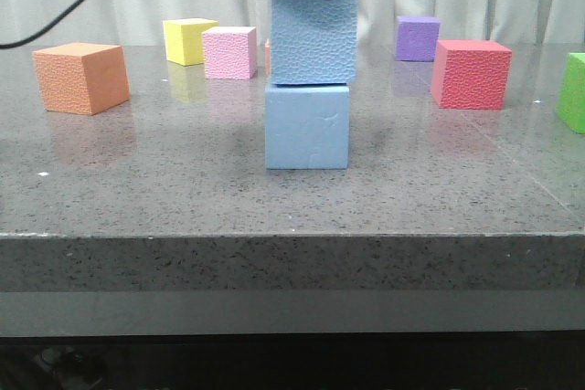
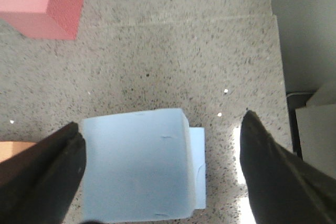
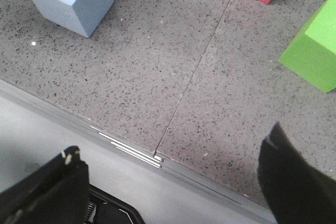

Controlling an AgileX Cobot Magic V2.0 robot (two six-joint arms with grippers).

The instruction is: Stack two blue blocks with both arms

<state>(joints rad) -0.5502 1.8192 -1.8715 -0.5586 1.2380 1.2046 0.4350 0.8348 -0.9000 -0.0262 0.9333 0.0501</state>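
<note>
Orange cube (image 1: 80, 77) at nine o'clock on the grey stone table (image 1: 164, 198); yellow cube (image 1: 188, 40) and pink cube (image 1: 229, 52) at ten to eleven o'clock. Centre: smooth blue block (image 1: 307, 125) flat on the table, pebbled blue block (image 1: 313, 38) seated on top of it, turned slightly off square, overhanging a little toward one side. Left gripper (image 2: 157, 156) directly above the stack at twelve o'clock, fingers (image 2: 265, 166) spread apart either side of the top block, not pressing its faces as far as visible. Purple cube (image 1: 418, 37) at one o'clock, red cube (image 1: 471, 73) at two, green cube (image 1: 573, 90) at three. Right gripper (image 3: 168, 182) near the table's front edge, well apart from the stack, fingers wide apart, nothing between them. Stacking apparently done; left to do, likely only lifting the left arm clear without nudging the top block.
</note>
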